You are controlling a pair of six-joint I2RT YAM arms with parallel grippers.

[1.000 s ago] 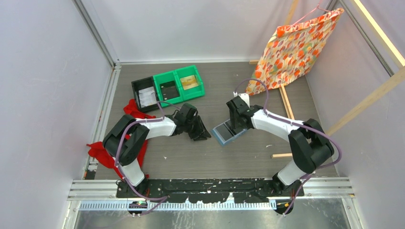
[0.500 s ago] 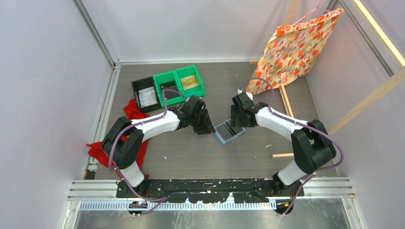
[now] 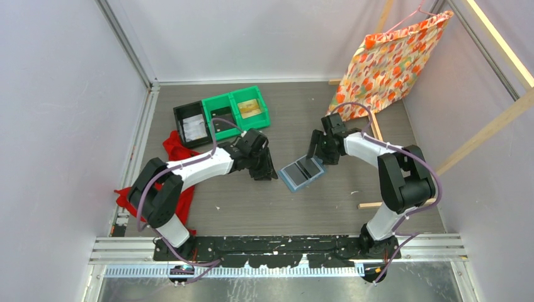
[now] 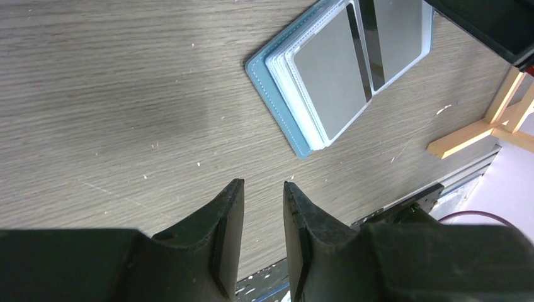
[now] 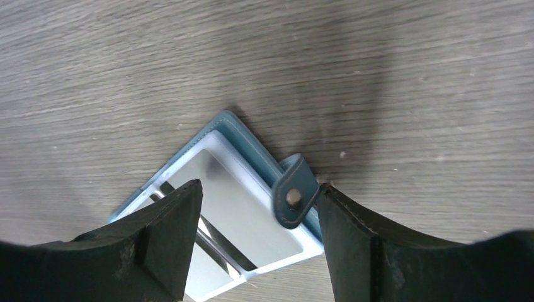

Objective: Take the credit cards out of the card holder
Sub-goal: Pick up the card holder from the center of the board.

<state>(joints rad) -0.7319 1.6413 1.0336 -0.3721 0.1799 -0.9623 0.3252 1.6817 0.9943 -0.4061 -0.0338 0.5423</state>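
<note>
So the small flat light-blue bifold card holder (image 3: 301, 173) is lying open on the grey wood-grain table (image 3: 302, 107), roughly in the middle between the two arms. Two pale grey credit cards (image 4: 359, 60) sit side by side in its slots, glossy faces up, with a dark strip between them. Its little blue snap tab (image 5: 294, 198) sticks out from one edge (the round stud is visible on it).

The right gripper (image 5: 258, 242) hangs over the holder's far-right end with its black fingers wide apart, one on each side of the tab, nothing clamped. I can't tell if the fingers touch the holder or just hover.

The left gripper (image 4: 261, 236) is just beside the holder on its left, low over bare table, fingers nearly together with a narrow gap and nothing between them.

Further back on the left there's a row of bins: a black tray (image 3: 192, 124) and two green plastic bins (image 3: 238, 111). A red cloth (image 3: 175, 146) lies by the left arm, and an orange patterned cloth (image 3: 384, 66) hangs at the back right.
</note>
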